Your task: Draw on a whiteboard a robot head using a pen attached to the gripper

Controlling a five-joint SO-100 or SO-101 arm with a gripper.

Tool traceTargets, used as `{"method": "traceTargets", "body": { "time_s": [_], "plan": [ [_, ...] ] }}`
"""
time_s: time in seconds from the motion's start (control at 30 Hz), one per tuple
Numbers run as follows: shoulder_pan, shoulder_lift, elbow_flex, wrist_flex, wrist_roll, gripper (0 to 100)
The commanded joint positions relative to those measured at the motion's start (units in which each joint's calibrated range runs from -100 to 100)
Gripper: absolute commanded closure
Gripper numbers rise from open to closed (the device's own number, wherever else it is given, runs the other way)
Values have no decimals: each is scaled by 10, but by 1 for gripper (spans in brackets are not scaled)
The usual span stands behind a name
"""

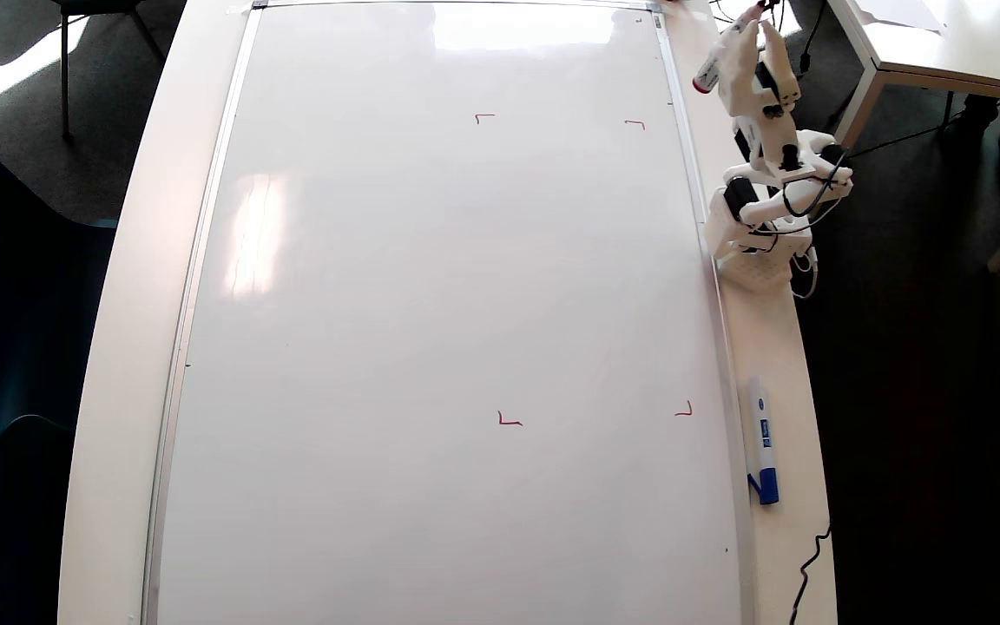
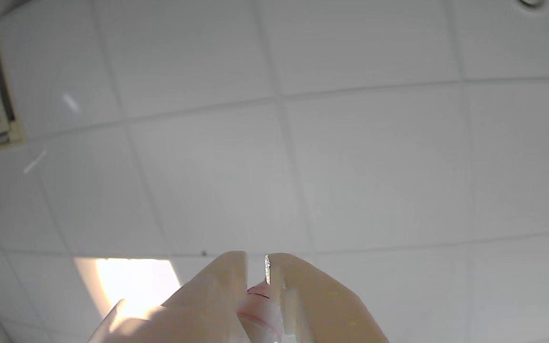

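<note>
1. Nothing of the robot head shows yet: the whiteboard (image 1: 430, 347) carries only four small red corner marks (image 1: 509, 421), so by the overhead view the whole drawing is left to do.
2. White tabletop (image 1: 131, 304) borders the silver-framed board; dark floor and another table (image 1: 943, 52) lie beyond, and the wrist view shows ceiling tiles (image 2: 350, 166).
3. Off the board's upper right edge, the gripper (image 1: 752, 61) points away from it, raised.
4. Its fingers (image 2: 312, 295) pinch the pen (image 1: 710, 74), well apart from the marked area.
5. Beside the frame lies a blue-capped marker (image 1: 761, 438).
</note>
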Motion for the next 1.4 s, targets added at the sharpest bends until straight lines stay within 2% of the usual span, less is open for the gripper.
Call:
{"method": "traceTargets", "body": {
  "time_s": [0.0, 1.07, 1.37],
  "plan": [
    [-16, 100, -60, -2, -2, 99],
    [-50, 471, -75, -2, -3, 99],
    [-52, 669, -303, -2, -2, 99]
  ]
}}
